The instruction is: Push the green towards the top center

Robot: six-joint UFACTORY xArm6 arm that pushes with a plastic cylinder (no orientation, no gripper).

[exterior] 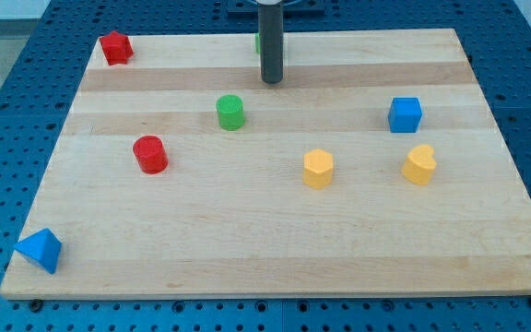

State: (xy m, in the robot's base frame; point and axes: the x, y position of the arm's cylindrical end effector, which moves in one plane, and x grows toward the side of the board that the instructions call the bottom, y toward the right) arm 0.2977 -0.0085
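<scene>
A green cylinder stands on the wooden board, left of centre in the upper half. My tip is at the top centre, above and to the right of the green cylinder and apart from it. A sliver of another green block shows at the rod's left edge near the board's top edge; its shape is mostly hidden by the rod.
A red block sits at the top left corner. A red cylinder is lower left of the green cylinder. A blue cube is at the right. Two yellow blocks lie mid-right. A blue triangular block is at the bottom left.
</scene>
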